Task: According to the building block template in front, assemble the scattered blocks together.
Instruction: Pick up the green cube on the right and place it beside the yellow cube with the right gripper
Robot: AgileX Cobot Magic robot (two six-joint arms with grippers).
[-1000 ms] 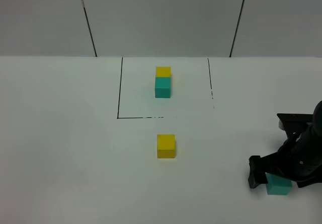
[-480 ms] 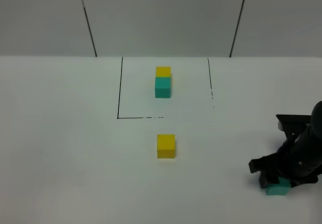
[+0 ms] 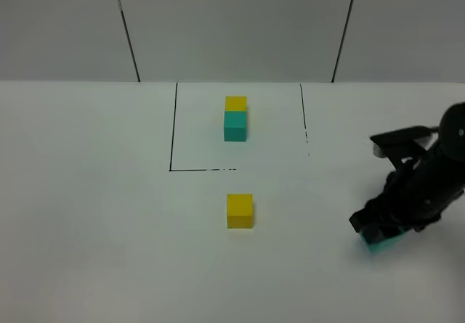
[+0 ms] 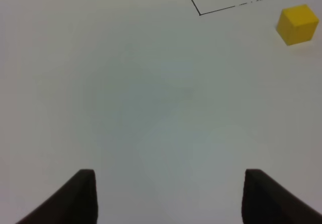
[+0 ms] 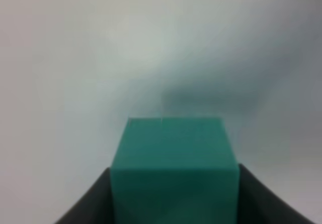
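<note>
The template, a small yellow cube joined to a teal one (image 3: 235,118), sits inside the black-lined square (image 3: 173,165) at the back. The loose yellow block (image 3: 240,210) (image 4: 298,24) rests on the white table in front of that square. My right gripper (image 3: 378,234) is shut on the loose teal block (image 3: 383,242) (image 5: 173,169) and holds it tilted, off the table at the right. In the right wrist view the teal block fills the space between both fingers (image 5: 85,204). My left gripper (image 4: 168,194) is open over bare table, with the yellow block far from it. The left arm is out of the overhead view.
The black outline's corner (image 4: 200,14) shows in the left wrist view. A grey panelled wall (image 3: 232,25) rises behind the table. The right arm's dark body (image 3: 429,178) stands over the table's right edge.
My right gripper has shut on the teal block and lifted it, moving up and slightly left. The yellow block, template and left gripper stayed put.
</note>
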